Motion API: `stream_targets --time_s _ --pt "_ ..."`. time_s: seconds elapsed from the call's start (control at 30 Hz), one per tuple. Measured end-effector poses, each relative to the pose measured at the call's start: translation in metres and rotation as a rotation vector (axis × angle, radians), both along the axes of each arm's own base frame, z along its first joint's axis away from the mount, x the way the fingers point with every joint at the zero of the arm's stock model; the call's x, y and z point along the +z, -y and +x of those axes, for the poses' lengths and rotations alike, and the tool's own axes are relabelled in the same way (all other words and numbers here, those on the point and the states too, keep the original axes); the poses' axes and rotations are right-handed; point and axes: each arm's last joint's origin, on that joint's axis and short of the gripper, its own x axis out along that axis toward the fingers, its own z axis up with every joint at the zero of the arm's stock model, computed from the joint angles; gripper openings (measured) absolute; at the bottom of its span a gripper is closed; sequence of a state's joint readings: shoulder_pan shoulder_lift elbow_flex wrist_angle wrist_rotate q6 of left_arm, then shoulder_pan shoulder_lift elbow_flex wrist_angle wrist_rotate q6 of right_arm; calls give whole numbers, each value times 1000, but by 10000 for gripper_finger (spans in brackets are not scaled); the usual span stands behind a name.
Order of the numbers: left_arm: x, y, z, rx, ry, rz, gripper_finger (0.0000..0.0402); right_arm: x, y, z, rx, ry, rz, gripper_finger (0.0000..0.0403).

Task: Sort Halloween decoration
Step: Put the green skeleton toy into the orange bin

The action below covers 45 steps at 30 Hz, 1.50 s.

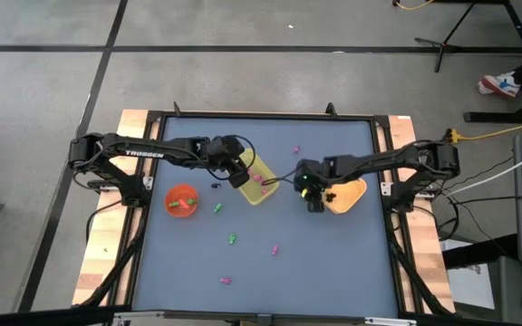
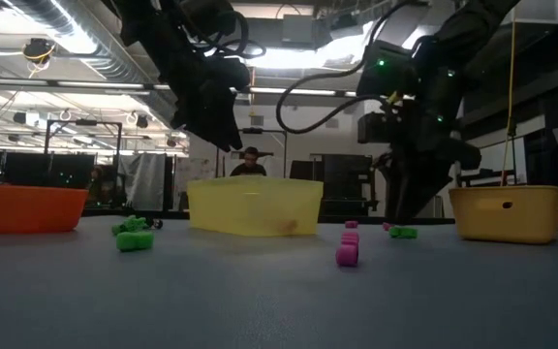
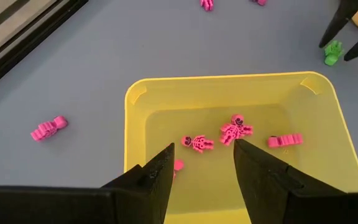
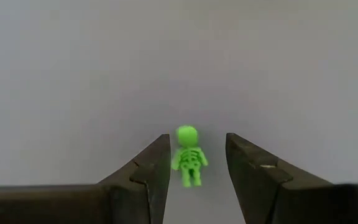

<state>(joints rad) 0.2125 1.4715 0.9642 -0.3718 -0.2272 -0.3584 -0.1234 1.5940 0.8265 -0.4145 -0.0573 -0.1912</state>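
Note:
The decorations are tiny skeleton figures. My left gripper [image 1: 240,175] [image 3: 204,146] hangs open above the yellow tray [image 1: 259,192] [image 3: 138,124], where several pink skeletons [image 3: 235,129] lie on the floor. My right gripper [image 1: 309,196] [image 4: 197,138] is open and low over the table. Its fingers stand on either side of a green skeleton [image 4: 188,158] [image 1: 304,190] that lies face down, with a gap on both sides. In the low view the right gripper [image 2: 407,208] is just above that green skeleton [image 2: 402,232].
A red-orange bowl [image 1: 181,201] holding green figures sits left of the tray, and an orange bowl [image 1: 348,196] is right of my right gripper. Loose figures lie about: pink [image 1: 295,149], [image 1: 275,247], [image 1: 226,281], green [image 1: 217,207], [image 1: 231,240], dark [image 1: 214,186].

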Motion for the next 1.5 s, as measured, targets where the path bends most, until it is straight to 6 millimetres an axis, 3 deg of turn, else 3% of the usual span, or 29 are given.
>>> stream_targets --time_s 0.8,1.23,1.5 --pt "0 0 0 -3 2 -3 150 -18 -1 3 -19 -75 26 153" --pt "1 -2 1 43 14 35 150 -18 -2 3 -18 -72 29 54" --pt "10 9 12 -126 76 154 150 -3 0 17 -16 -47 31 53"
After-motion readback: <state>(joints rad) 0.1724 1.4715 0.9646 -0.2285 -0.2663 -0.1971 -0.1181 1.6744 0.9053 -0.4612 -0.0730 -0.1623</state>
